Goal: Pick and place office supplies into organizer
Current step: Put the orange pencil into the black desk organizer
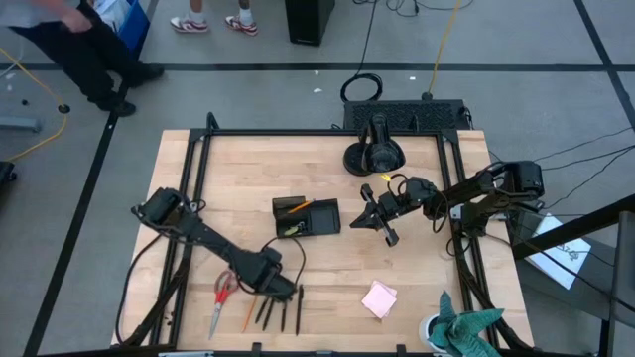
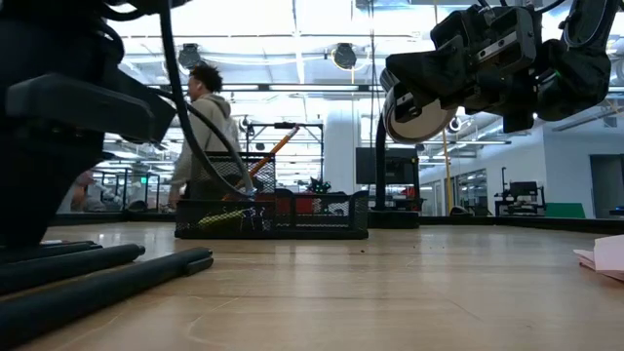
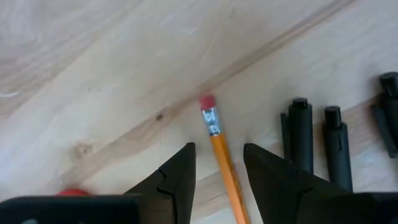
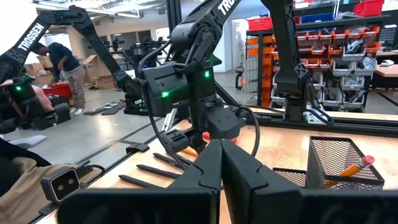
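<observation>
While the left gripper [image 3: 217, 180] hovers with fingers apart astride a slim orange wooden pencil [image 3: 222, 163] lying on the pale wooden table [image 1: 417, 268], it looks light and stiff; mid-shaft seems best. The right gripper [image 1: 385, 230], shut, waits beside the black mesh organizer [image 1: 307, 217].

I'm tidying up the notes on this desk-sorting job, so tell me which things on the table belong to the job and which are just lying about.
Part of the job:
organizer
scissors
pencil between the left gripper's open jaws
pens
sticky-note pad

Just lying about:
teal potted plant
black headphones on a stand
right gripper, shut, waiting beside the organizer
</observation>
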Robot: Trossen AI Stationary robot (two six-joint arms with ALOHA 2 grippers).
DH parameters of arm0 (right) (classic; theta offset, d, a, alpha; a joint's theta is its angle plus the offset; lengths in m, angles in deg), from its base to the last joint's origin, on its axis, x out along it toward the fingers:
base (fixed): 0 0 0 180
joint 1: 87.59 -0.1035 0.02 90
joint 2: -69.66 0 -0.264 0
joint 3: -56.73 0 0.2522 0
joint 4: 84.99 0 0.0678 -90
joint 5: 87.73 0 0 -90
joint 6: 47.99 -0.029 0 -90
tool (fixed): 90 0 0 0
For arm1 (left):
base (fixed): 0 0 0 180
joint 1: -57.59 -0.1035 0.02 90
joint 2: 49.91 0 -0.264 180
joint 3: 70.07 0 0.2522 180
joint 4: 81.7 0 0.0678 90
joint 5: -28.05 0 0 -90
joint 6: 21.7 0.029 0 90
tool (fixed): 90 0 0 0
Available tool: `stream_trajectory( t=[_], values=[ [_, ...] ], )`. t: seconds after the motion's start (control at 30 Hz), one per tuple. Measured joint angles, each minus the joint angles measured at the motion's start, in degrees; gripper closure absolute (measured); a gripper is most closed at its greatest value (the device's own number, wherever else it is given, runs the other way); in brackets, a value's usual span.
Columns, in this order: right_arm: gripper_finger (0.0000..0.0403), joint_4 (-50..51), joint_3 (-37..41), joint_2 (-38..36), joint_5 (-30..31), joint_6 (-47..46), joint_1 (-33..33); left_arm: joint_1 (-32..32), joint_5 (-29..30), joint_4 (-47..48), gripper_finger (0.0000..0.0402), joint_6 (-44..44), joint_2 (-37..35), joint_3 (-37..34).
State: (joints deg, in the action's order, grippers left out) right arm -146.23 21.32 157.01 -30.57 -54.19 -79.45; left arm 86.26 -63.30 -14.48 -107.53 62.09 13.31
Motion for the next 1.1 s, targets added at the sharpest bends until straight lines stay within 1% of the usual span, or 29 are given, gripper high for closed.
stream_trajectory(
  t=[0.17, 0.27, 0.47, 0.6, 0.67, 0.73, 0.87, 0.93, 1.0, 1.1],
  values=[
    [0.0399, 0.00, 0.00, 0.00, 0.00, 0.01, 0.00, -0.50, -0.56, -0.57, 0.0254, 2.63, -0.02, 0.00],
    [0.0399, 0.00, 0.00, 0.00, 0.00, 0.01, 0.01, -0.52, -0.68, -0.91, 0.0267, 2.66, -0.02, 0.00],
    [0.0399, 0.00, 0.00, 0.00, 0.00, 0.01, 0.00, -0.43, -0.68, -3.06, 0.0334, 3.89, -0.02, -0.02],
    [0.0399, 0.00, 0.00, 0.00, 0.00, 0.01, 0.01, -0.41, 0.33, -3.89, 0.0379, 4.56, -0.04, 0.02],
    [0.0399, -0.02, 0.00, 0.00, 0.00, 0.01, 0.00, -0.38, 1.79, -4.38, 0.0391, 4.77, -0.07, 0.07],
    [0.0399, -0.02, 0.00, 0.00, 0.00, 0.01, 0.00, -0.41, 3.73, -4.87, 0.0392, 5.33, -0.04, 0.09],
    [0.0399, -0.02, 0.00, 0.00, 0.00, 0.01, 0.00, -0.03, 6.96, -4.77, 0.0366, 8.87, 0.00, 0.10],
    [0.0399, -0.02, 0.00, 0.00, 0.00, 0.01, 0.00, 0.01, 8.30, -4.50, 0.0360, 9.51, 0.00, 0.11],
    [0.0399, -0.02, 0.00, 0.00, 0.00, 0.01, 0.00, 0.01, 9.96, -4.33, 0.0360, 10.14, -0.01, 0.11],
    [0.0399, -0.04, 0.00, 0.00, 0.02, 0.01, 0.01, 0.01, 12.73, -4.07, 0.0373, 11.34, -0.51, 0.08]
  ],
)
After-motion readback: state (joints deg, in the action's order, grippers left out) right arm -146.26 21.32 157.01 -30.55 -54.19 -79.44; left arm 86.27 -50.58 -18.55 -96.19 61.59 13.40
